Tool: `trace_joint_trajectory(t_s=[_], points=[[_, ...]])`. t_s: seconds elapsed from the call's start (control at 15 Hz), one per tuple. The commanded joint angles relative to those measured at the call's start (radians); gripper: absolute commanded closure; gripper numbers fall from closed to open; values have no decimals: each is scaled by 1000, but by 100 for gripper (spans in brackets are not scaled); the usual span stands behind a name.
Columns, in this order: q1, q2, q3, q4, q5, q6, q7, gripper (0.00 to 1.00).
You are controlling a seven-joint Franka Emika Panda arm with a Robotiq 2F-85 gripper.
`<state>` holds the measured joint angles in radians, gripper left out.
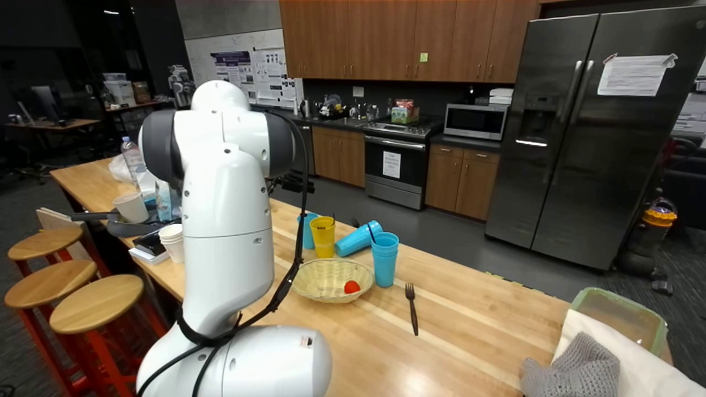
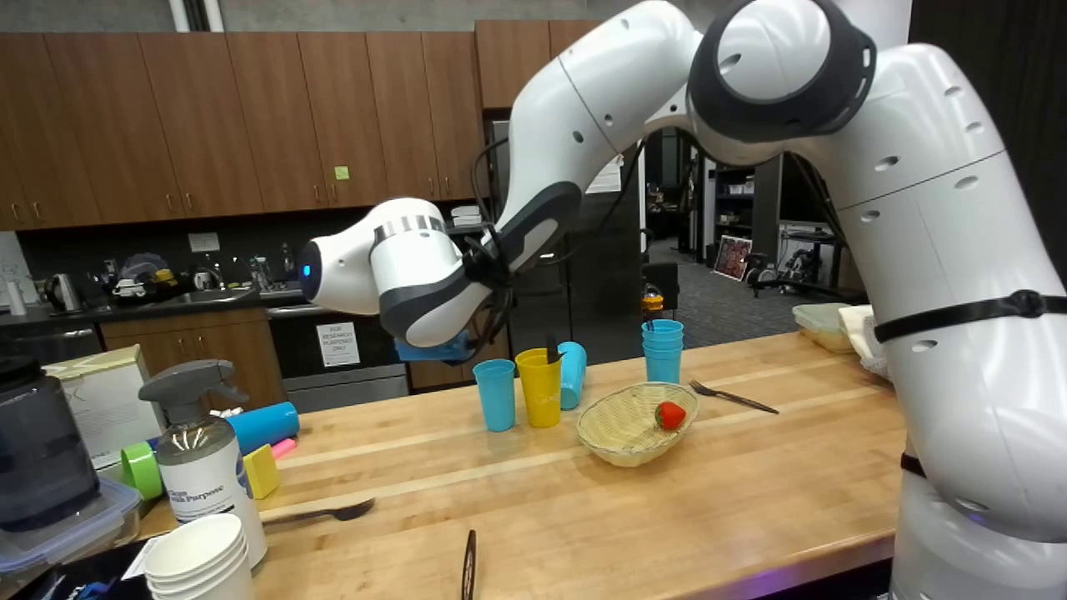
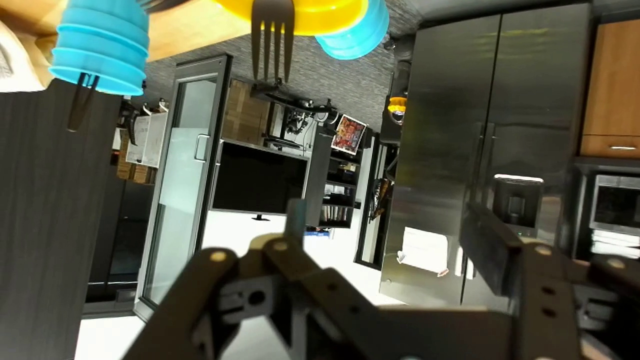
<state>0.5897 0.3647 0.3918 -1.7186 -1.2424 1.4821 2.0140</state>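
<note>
Claw [image 3: 386, 222]: one, yours; fingers spread wide, nothing held between them, no contact showing. Your wrist view stands upside down.

Yellow cup [image 2: 540, 400]: one, upright on the desk [image 2: 542, 517], below your claw and apart from it. Seemingly thin plastic; expect it light, smooth, a little springy, easily tipped. Take hold across opposite sides of the wall, below the rim, with a mild squeeze.

Upright fork [image 3: 273, 17]: one, dark, standing in the yellow cup, tines up. Probably plastic: light, stiff, rather slick, tines liable to snap. Your best hold looks to be the neck, beneath the tines.

Upright blue cup [image 2: 496, 398]: one, just beside the yellow cup.

Lying blue cup [image 2: 573, 375]: one, on its side, likewise just beside.

Wicker basket [image 2: 618, 427]: one, near the cups; one strawberry [image 2: 669, 415] inside.

Stack of blue cups [image 2: 663, 354]: upright, just beside the basket; a dark utensil [image 3: 80, 107] stands in it.

Flat fork [image 2: 738, 400]: dark, lying near the basket.

Spray bottle [image 2: 208, 492], nested white cups [image 2: 200, 558]: well apart from the basket.

Refrigerator [image 1: 584, 154], range [image 1: 411, 165], wall cabinets [image 1: 402, 38]: beyond the desk.
</note>
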Motion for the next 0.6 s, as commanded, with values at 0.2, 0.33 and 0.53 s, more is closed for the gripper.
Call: trace_joint_trajectory(t_s=[0.2,0.33,0.53], points=[[-20,-40,-18,-16,22,-5,-3,0],[-40,-64,-22,-33,37,0,-10,0],[-96,-143,-8,-87,99,60,-106,0]])
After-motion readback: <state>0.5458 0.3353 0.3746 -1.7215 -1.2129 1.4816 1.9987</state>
